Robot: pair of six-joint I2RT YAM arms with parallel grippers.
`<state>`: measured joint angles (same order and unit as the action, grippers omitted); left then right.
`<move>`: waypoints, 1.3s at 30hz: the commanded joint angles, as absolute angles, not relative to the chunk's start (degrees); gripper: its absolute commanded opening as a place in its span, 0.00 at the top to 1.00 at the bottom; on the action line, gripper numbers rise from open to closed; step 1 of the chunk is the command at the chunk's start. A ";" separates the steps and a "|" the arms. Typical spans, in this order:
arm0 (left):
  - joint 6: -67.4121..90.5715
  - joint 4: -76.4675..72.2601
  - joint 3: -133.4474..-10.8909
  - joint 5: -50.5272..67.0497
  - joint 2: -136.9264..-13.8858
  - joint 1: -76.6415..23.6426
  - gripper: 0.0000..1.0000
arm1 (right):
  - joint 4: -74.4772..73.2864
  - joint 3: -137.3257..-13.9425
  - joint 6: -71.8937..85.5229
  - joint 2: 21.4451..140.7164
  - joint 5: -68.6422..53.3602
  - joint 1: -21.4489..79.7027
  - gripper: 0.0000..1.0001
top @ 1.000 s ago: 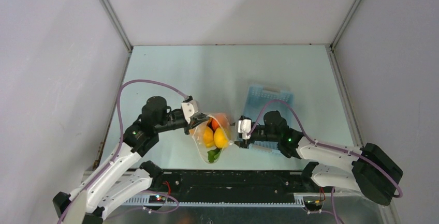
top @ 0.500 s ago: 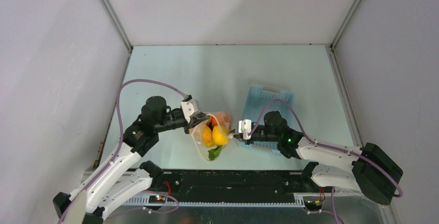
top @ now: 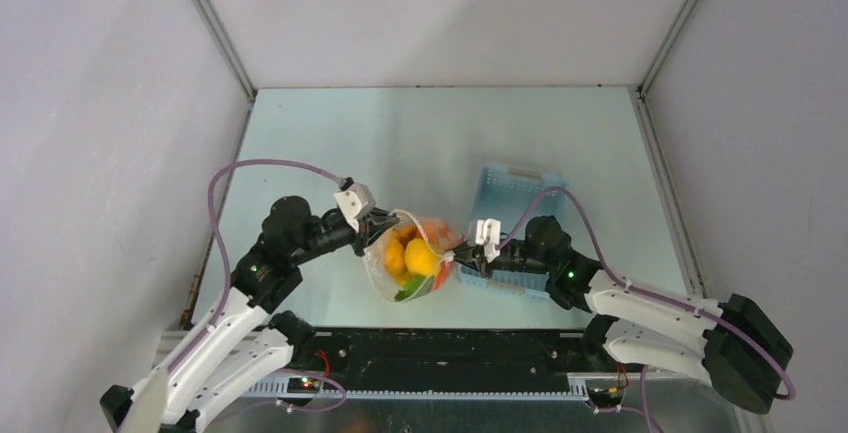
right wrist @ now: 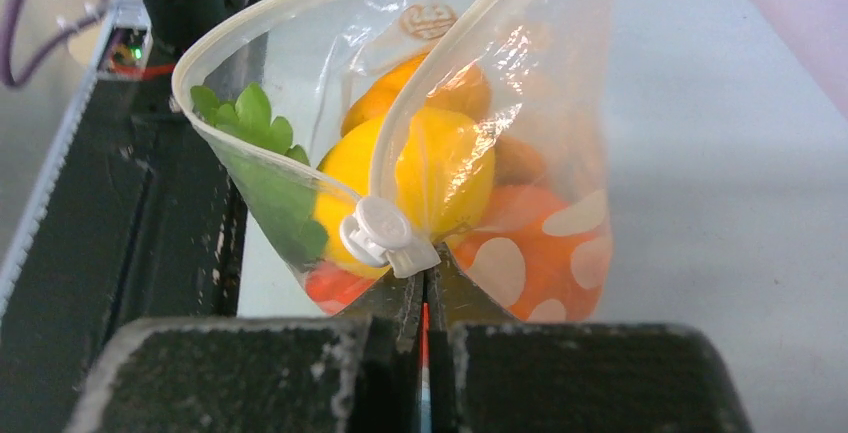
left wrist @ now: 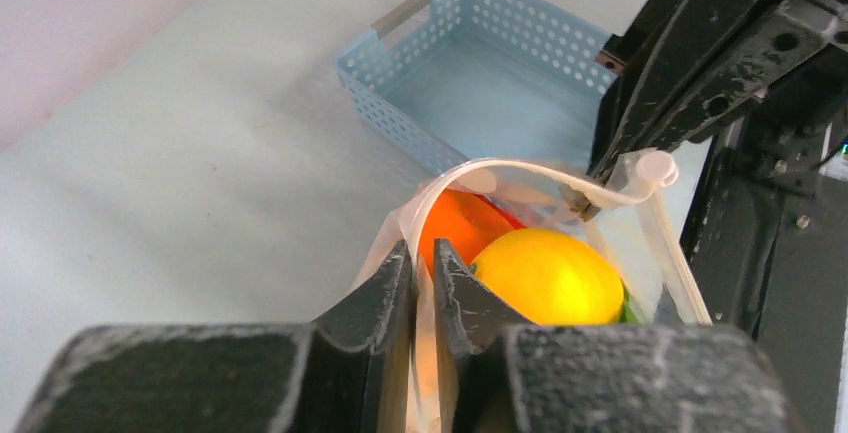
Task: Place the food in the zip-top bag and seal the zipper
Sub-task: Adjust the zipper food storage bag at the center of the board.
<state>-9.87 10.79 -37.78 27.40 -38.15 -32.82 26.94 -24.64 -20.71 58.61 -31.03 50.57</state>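
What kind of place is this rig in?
Probably a lab robot cell, not a kitchen: plain grey walls box in a pale table, the left arm and right arm are bolted at its near edge, and the props are toy food in a zip-top bag beside a blue basket.

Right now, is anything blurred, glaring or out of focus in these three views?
Top external view: even, soft light, sharp, no harsh glare on the pale green table. Left wrist view: the left claw is blurred; the light blue perforated plastic basket is sharp. Right wrist view: the right claw is soft, the clear dotted zip-top plastic bag crisp, faintly shiny.
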 commanded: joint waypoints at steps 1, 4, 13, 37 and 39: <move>-1.55 4.66 -35.72 21.06 -34.71 -32.61 0.74 | 30.98 -27.17 -8.22 53.87 -27.23 49.60 1.00; 4.41 4.34 -35.47 19.75 -34.15 -32.61 0.37 | 27.02 -28.77 -4.61 52.18 -23.09 49.23 1.00; 24.29 14.06 -38.73 5.95 -35.24 -32.59 0.00 | 19.52 -33.03 3.75 51.53 -15.42 48.34 1.00; 35.48 33.85 -40.83 3.22 -35.29 -32.60 0.26 | 13.45 -34.70 3.98 49.80 -14.31 48.60 1.00; 35.96 32.51 -40.06 5.28 -35.71 -32.60 0.33 | 13.32 -34.69 3.96 49.71 -13.51 48.60 1.00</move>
<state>34.68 35.24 -39.90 3.70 -35.09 -32.82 12.05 -31.62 3.44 51.16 -15.22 48.51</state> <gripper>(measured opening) 0.706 0.009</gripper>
